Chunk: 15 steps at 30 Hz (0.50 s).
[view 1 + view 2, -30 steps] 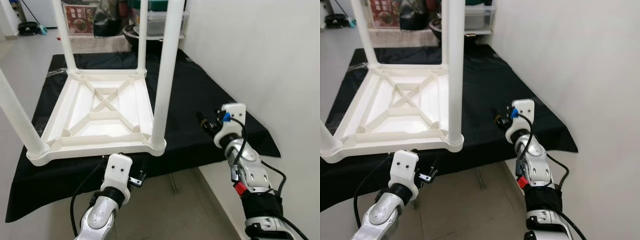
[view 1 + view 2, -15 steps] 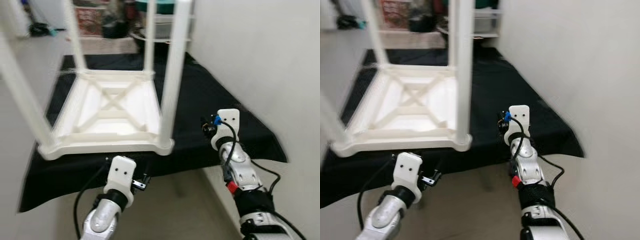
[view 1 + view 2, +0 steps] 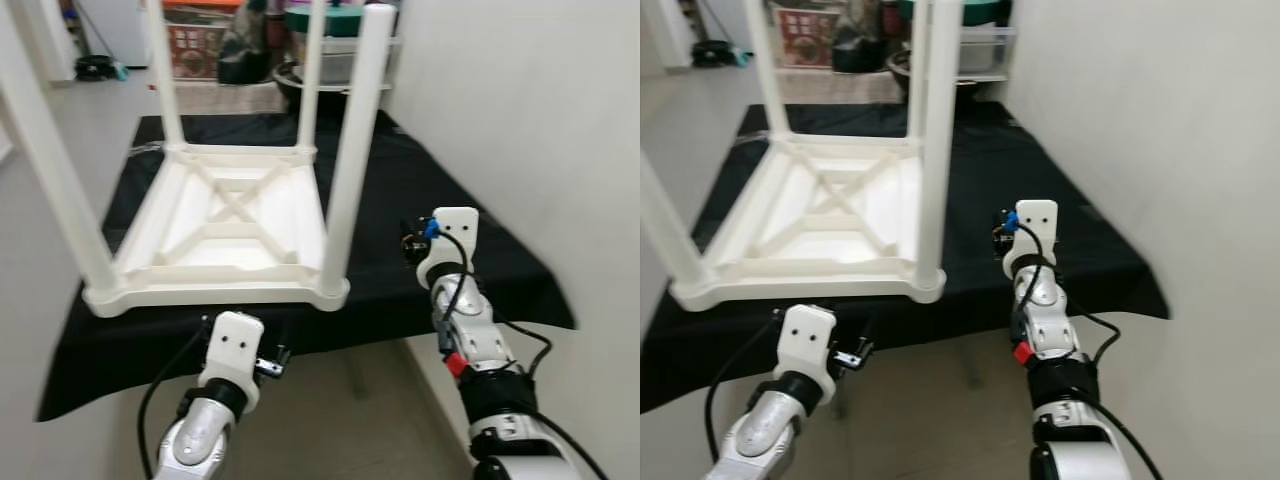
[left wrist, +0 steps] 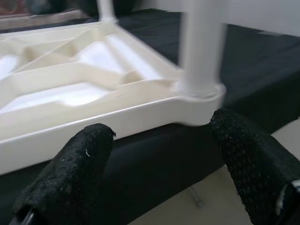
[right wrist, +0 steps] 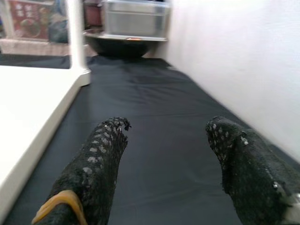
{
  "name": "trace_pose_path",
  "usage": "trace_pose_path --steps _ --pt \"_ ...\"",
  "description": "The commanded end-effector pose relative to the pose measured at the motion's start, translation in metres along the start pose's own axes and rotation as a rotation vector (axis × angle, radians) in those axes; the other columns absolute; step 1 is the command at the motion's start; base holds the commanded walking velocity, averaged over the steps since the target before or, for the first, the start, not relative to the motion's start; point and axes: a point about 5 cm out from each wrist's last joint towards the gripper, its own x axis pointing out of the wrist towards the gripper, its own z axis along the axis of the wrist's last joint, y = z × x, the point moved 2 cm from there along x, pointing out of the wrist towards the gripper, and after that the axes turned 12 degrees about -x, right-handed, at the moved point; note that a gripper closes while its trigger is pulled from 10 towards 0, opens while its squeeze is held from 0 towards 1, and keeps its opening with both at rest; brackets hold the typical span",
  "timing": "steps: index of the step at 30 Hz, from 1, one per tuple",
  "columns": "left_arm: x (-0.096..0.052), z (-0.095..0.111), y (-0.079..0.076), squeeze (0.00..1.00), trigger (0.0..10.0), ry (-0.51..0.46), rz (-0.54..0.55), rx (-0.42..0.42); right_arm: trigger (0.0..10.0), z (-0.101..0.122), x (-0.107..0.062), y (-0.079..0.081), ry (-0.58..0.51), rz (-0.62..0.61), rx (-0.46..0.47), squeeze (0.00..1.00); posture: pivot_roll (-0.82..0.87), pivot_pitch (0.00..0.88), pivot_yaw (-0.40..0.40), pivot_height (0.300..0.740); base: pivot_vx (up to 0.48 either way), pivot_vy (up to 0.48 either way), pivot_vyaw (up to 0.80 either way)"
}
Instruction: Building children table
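No brand or label can be read anywhere; a red poster far back on the floor carries writing, but it is too small and blurred to make out.

The bench is covered with a black cloth that hangs over its near edge. The floor on the left is pale grey tile, and a plain white wall rises on the right, just beside the bench. Behind the bench stand a dark round bowl, a clear plastic box and some other dark things that cannot be told apart.

On the left and middle part of the cloth lies the white plastic table, upside down, with its top flat on the cloth and its ribbed underside showing a cross brace. Four white legs stand upright from its corners. The near edge of the table lies close to the near edge of the bench.

The left pincer is held level at the near edge of the table, a little above the height of the bench top, and points toward the near right leg. Its two black fingers are spread wide with nothing between them.

The right pincer is over the bare cloth to the right of the table, between the table and the wall, and points along the bench toward the bowl. Its fingers are also spread apart and hold nothing.
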Motion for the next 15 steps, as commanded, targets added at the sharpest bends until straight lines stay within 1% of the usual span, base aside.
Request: trace_pose_path --steps 1,2,5,10,15 --pt "-0.0001 -0.0020 -0.0007 0.00 10.0 0.004 0.009 -0.020 10.0 -0.0044 -0.0014 -0.0037 0.008 -0.013 0.009 0.00 0.05 0.025 -0.090 0.740 0.292 -0.368 0.00" --pt "0.0001 -0.0020 0.0003 0.00 10.0 0.004 0.017 -0.028 10.0 -0.0046 -0.0016 -0.0039 0.009 -0.018 0.004 0.00 0.05 0.026 -0.090 0.740 0.311 -0.259 0.00" --pt "0.0002 -0.0005 0.0006 0.00 10.0 -0.005 0.015 -0.045 10.0 -0.0046 -0.0020 -0.0023 0.008 -0.005 0.008 0.00 0.05 0.030 -0.091 0.740 0.311 0.000 0.00" --pt "0.0006 -0.0006 0.0042 0.00 10.0 -0.002 0.043 -0.063 10.0 -0.0055 -0.0029 -0.0009 0.011 0.003 0.016 0.00 0.05 0.034 -0.092 0.740 0.000 0.000 0.00" --pt "0.0013 -0.0002 0.0038 0.00 10.0 -0.002 0.042 -0.062 10.0 -0.0067 -0.0043 0.0060 0.009 0.056 0.005 0.00 0.05 0.039 -0.094 0.740 0.000 0.000 0.00"
